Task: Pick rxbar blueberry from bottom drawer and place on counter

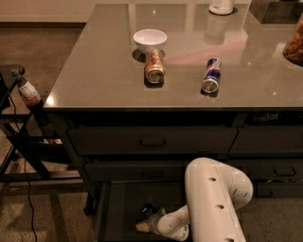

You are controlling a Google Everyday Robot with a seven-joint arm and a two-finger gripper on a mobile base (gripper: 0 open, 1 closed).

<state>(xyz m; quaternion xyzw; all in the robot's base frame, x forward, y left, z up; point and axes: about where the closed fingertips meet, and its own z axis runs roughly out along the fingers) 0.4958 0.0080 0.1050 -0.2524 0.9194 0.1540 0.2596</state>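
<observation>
Dark wrapper: rxbar [147, 210], lower centre, in drawer [122, 208], just beside gripper [145, 226]. Grip state: cannot tell. Likely light, thin, slick foil; best pinched across narrow sides.

My gripper [146, 221] sits low in the bottom drawer [118, 208], at the end of my white arm [215, 198]. I cannot tell its outline apart from what lies against it: a small dark shape [147, 210] and a pale tan bit [141, 227], neither of which I can identify. My arm covers the right part of the drawer floor, and the lower edge cuts off both the arm and the drawer's front. The counter [94, 80] runs off the top and right edges. Those edges also clip a white container [221, 5], a dark object [277, 10] and an orange-brown bag [295, 43]. The lettering [266, 117] under the counter's edge is too small to read, as is the label on the bottle [29, 92] at far left.
</observation>
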